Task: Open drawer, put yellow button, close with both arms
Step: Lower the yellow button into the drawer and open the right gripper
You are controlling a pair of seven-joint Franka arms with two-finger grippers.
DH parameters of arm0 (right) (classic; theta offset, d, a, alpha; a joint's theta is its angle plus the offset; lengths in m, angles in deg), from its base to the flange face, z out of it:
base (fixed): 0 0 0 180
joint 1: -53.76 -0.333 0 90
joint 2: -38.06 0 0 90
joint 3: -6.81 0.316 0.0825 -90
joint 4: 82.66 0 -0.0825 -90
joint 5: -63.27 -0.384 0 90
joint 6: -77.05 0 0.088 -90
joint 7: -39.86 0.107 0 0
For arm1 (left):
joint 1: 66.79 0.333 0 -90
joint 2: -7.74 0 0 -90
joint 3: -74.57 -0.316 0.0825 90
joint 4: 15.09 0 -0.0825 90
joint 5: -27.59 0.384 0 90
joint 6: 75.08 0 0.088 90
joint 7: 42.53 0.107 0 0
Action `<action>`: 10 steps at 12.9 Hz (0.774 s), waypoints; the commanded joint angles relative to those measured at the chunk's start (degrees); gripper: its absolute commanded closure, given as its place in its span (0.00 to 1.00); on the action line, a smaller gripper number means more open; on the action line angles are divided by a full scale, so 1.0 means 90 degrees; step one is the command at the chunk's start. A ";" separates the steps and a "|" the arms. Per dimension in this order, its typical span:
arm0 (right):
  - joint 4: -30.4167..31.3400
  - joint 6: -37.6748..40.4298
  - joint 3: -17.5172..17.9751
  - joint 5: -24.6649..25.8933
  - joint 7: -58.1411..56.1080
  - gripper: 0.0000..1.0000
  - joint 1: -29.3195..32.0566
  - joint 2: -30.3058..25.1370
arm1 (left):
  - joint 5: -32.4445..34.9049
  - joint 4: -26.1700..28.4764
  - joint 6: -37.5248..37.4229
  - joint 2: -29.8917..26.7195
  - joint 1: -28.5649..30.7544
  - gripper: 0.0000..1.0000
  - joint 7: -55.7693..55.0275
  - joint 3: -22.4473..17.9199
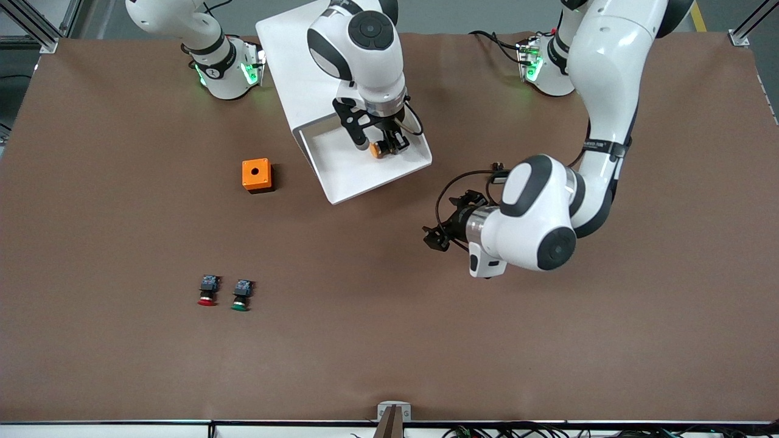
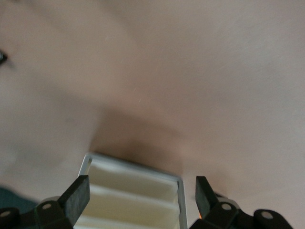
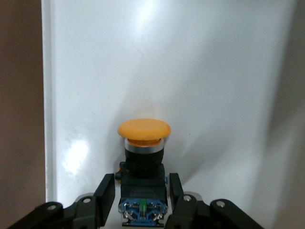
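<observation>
While the black fingers (image 3: 106,195) of the right gripper (image 1: 382,145) are opening around the black body of the small push-button switch with the yellow-orange round cap (image 3: 143,130), that yellow button hangs low inside the pulled-out shallow white tray drawer (image 1: 347,182); whether it already touches the tray floor cannot be told. The drawer is the uppermost one of the large white rounded box cabinet (image 1: 292,55).

Outward from there, the left gripper (image 1: 439,231) hovers over bare worktop (image 1: 548,340) off the drawer's corner, toward the left arm's end. Its fingers (image 2: 76,198) are spread wide and hold nothing; its wrist view looks mostly at bare worktop. This arm is moving.

Progress, as judged: opening is done and the button is at the point of delivery. Finishing the release, withdrawal of the right gripper and closing with both arms remain.

Other items: an orange cube box with a round hole in its top (image 1: 256,174) sits beside the drawer, toward the right arm's end. A red-capped switch (image 1: 207,291) and a green-capped switch (image 1: 241,295) lie side by side, nearer the front camera. None obstructs the drawer's travel; only the right gripper inside the tray blocks closing.
</observation>
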 commanded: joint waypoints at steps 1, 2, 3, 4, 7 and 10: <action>-0.0565 0.0307 -0.0117 0.0111 -0.0135 0.00 0.0106 0.0053 | 0.0812 0.0278 0.0452 -0.0272 -0.0210 0.03 0.0138 0.0008; -0.0790 0.0647 -0.0117 0.0072 -0.0650 0.00 0.0310 0.0053 | 0.1018 0.0279 0.0473 -0.0311 -0.0278 0.03 0.0128 0.0008; -0.1005 0.0979 -0.0117 0.0062 -0.1099 0.00 0.0467 0.0053 | 0.1175 0.0259 0.0502 -0.0331 -0.0337 0.03 0.0128 -0.0002; -0.1191 0.1263 -0.0117 0.0062 -0.1616 0.00 0.0681 0.0053 | 0.1399 0.0259 0.0521 -0.0341 -0.0405 0.03 0.0080 -0.0002; -0.1319 0.2083 -0.0137 0.0081 -0.3830 0.00 0.1539 -0.0190 | 0.1957 0.0259 0.0580 -0.0380 -0.0785 0.00 -0.0047 -0.0002; -0.1310 0.2691 -0.0146 0.0121 -0.6224 0.00 0.2594 -0.0444 | 0.2368 0.0259 0.0658 -0.0380 -0.1186 0.00 -0.0369 0.0008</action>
